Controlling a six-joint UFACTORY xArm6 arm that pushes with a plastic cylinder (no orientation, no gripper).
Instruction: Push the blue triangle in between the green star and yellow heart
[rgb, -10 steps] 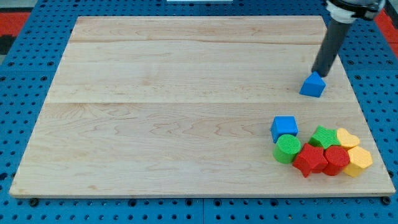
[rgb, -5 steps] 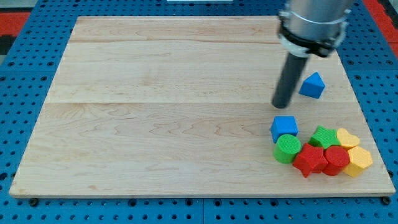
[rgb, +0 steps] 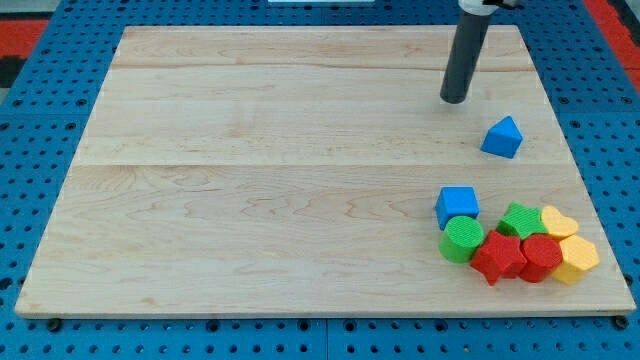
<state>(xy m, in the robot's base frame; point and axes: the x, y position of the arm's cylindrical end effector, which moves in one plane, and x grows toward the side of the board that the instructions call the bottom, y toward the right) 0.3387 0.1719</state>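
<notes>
The blue triangle (rgb: 502, 137) lies on the wooden board (rgb: 250, 170) at the view's right, apart from the other blocks. The green star (rgb: 521, 220) and the yellow heart (rgb: 557, 221) sit side by side, touching, in a cluster near the bottom right corner. My tip (rgb: 454, 100) is on the board up and to the left of the blue triangle, with a clear gap between them.
The cluster also holds a blue cube (rgb: 457, 206), a green cylinder (rgb: 462, 240), a red star (rgb: 497, 257), a red block (rgb: 541, 257) and a yellow block (rgb: 576, 259). The board's right edge is close to the cluster.
My tip went from just above the blue triangle to its left, then up toward the view's top. No block has moved.
</notes>
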